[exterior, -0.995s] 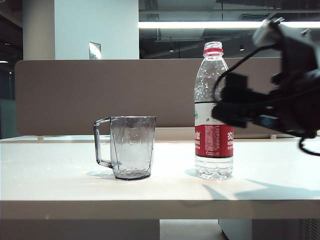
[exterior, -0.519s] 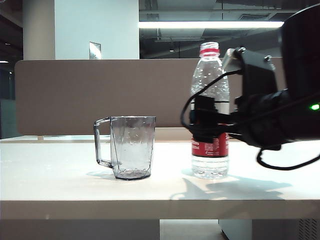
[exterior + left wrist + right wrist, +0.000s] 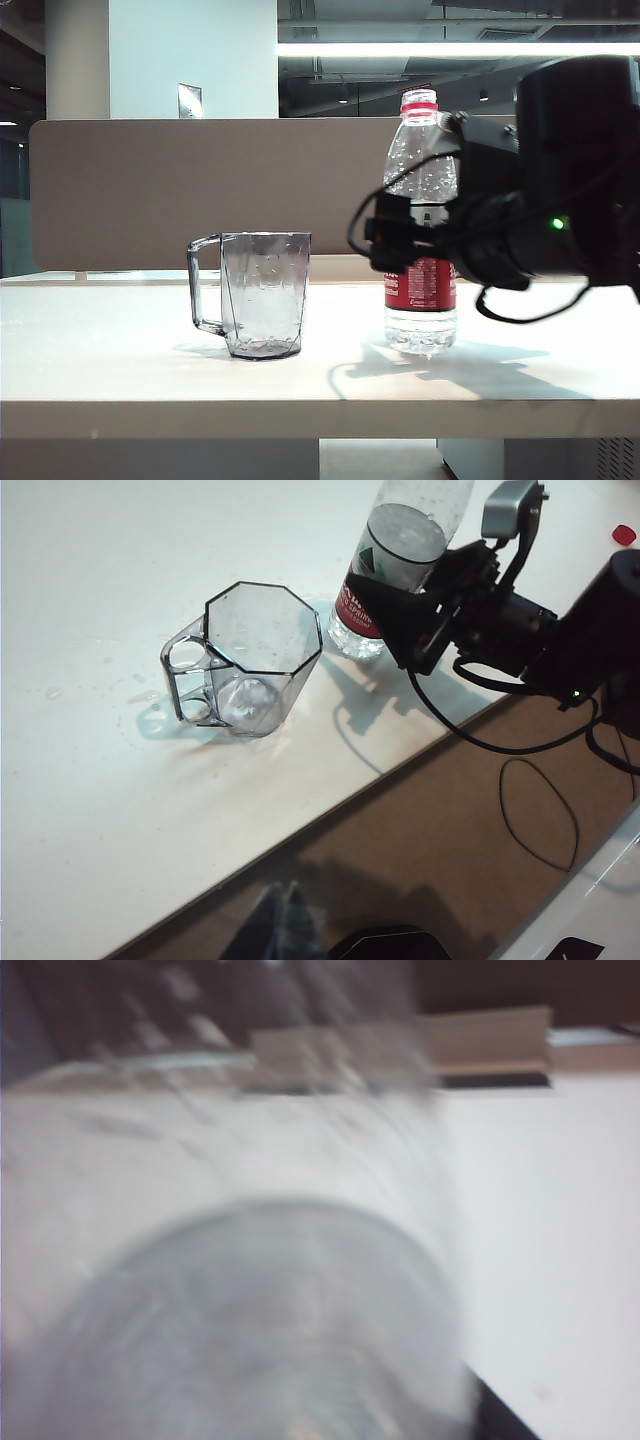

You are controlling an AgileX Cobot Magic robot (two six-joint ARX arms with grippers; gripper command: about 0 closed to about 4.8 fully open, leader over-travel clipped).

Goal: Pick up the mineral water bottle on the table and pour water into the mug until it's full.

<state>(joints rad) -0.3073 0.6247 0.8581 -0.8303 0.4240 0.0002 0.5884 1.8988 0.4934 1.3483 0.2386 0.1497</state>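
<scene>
The smoky grey faceted mug (image 3: pixel 262 295) stands upright on the white table (image 3: pixel 120 350), handle to the left; in the left wrist view the mug (image 3: pixel 250 655) shows no water level. To its right stands the mineral water bottle (image 3: pixel 421 160), with clear water (image 3: pixel 421 330) below its red label. My right gripper (image 3: pixel 392 245) is open, its dark fingers either side of the bottle (image 3: pixel 400 540) at label height. The right wrist view is filled by the blurred bottle (image 3: pixel 270 1300). My left gripper (image 3: pixel 285 920) hangs off the table's edge, fingers together, holding nothing.
A grey-brown divider panel (image 3: pixel 150 190) runs behind the table. A small red thing (image 3: pixel 623 535) lies on the table beyond the right arm (image 3: pixel 570 180). Black cables (image 3: pixel 530 810) hang from that arm over the brown floor.
The right arm has swung in from the right and lowered, bringing its open gripper around the bottle's label. The bottle has shifted slightly left. The mug has stayed put.
</scene>
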